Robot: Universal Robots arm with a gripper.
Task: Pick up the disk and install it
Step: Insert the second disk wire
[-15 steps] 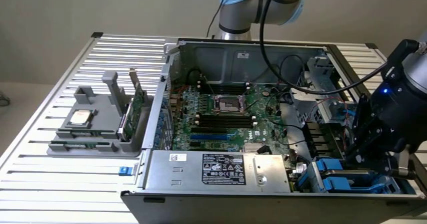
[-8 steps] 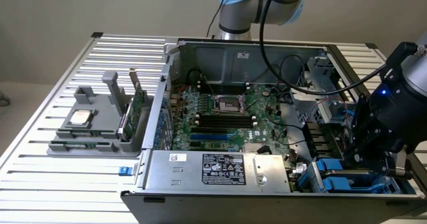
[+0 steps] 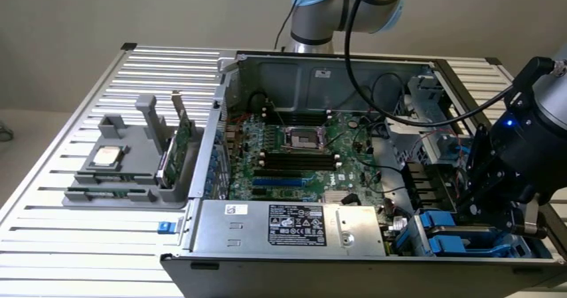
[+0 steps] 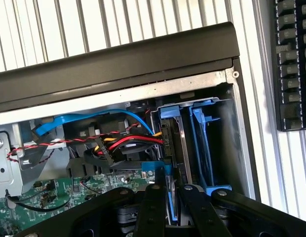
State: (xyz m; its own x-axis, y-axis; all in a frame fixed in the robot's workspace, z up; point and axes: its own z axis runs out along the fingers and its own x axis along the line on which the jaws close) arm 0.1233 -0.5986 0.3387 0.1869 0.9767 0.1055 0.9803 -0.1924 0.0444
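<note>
The disk (image 4: 175, 148) stands on edge in the drive bay at the corner of the open computer case, its blue carrier bracket (image 4: 169, 111) at the end towards the case wall. My gripper (image 4: 173, 191) is shut on the disk's near edge, with one black finger (image 4: 154, 205) on each side of it. An empty blue carrier (image 4: 202, 143) sits in the slot right beside it. In the exterior view my gripper (image 3: 485, 222) hangs over the blue drive bay (image 3: 447, 235) at the case's front right corner, its fingertips hard to make out in the bay.
Red, yellow and black power cables (image 4: 126, 143) and a blue data cable (image 4: 79, 121) run next to the bay. The motherboard (image 3: 301, 155) and the power supply (image 3: 293, 225) fill the case. On the exterior view's left a grey holder (image 3: 115, 172) carries a CPU chip (image 3: 107, 155) and a green card (image 3: 177, 149).
</note>
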